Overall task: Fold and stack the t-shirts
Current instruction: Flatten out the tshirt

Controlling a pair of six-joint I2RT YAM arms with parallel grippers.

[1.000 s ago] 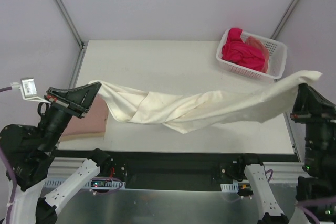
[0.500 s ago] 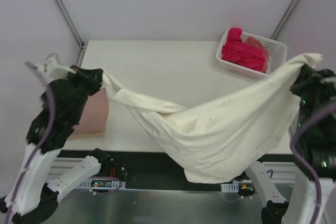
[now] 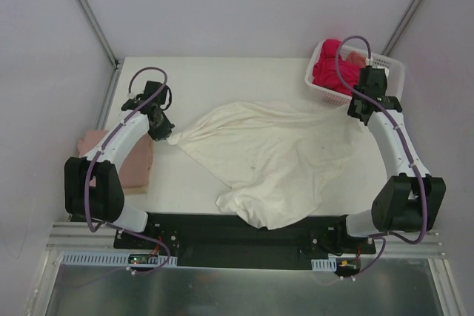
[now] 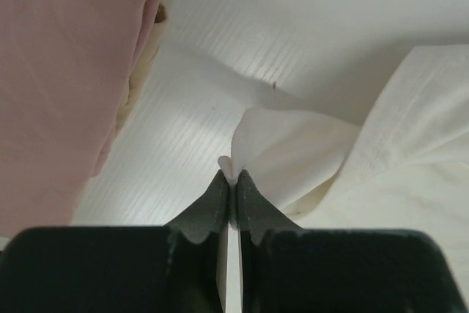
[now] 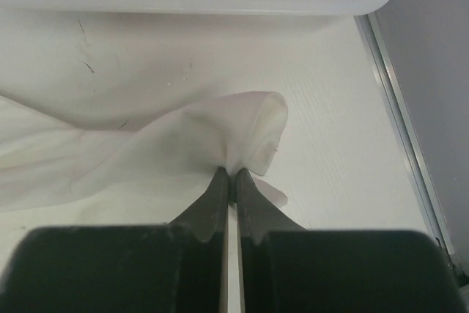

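my left pincer (image 4: 231, 179) was closed on a pinch of the cream shirt (image 3: 274, 160) at its far left, my right pincer (image 5: 230, 175) closed on its far right end, beside the basket (image 3: 391, 79). the shirt lay rumpled across the middle of the table (image 3: 222, 79). i judged i should pull both ends apart evenly and low, flattening it before folding

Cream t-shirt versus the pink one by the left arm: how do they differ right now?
The cream t-shirt lies spread and rumpled mid-table; the pink t-shirt is a neat folded rectangle at the left edge. The cream t-shirt is pinched by the left gripper and right gripper; the pink t-shirt is in neither. Both rest on the table.
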